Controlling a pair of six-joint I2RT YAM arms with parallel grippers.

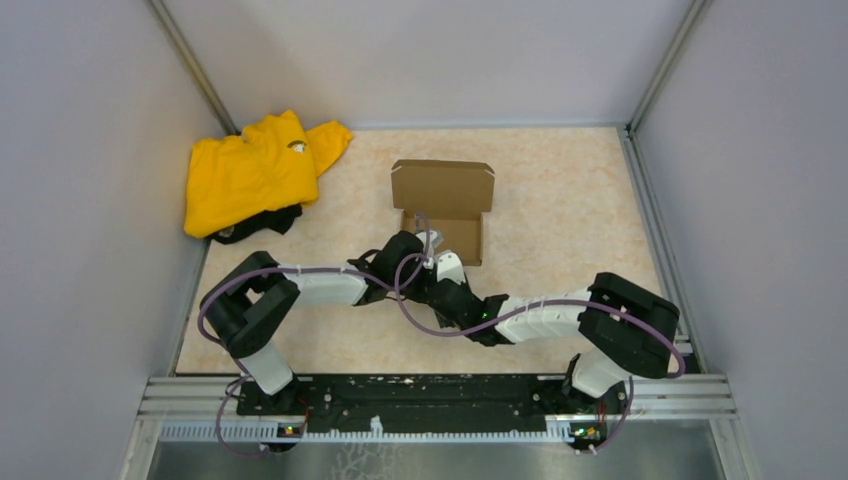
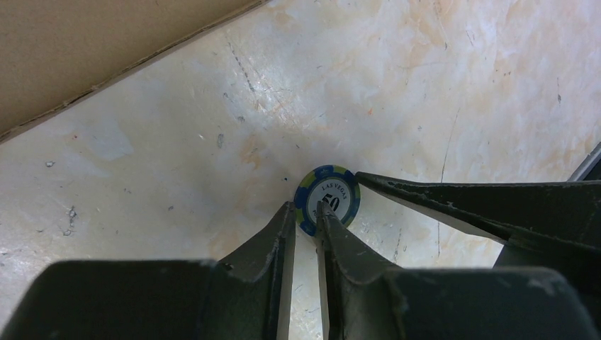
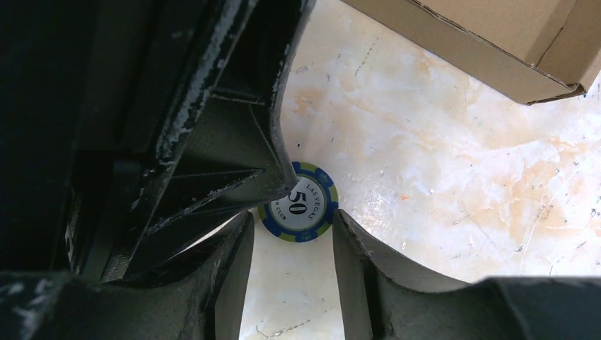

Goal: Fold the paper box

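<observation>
The brown paper box stands in the middle of the table with its lid raised; its edges also show in the wrist views. Both grippers meet just in front of it. A blue and green "50" poker chip lies face up on the table between them. My left gripper has its jaws a narrow gap apart, tips over the chip's near edge, table showing between them. My right gripper is open, with a finger on each side of the chip.
A crumpled yellow garment lies at the back left over something dark. Grey walls enclose the table on three sides. The right gripper's finger crosses the left wrist view. The left gripper's finger fills the right wrist view's upper left.
</observation>
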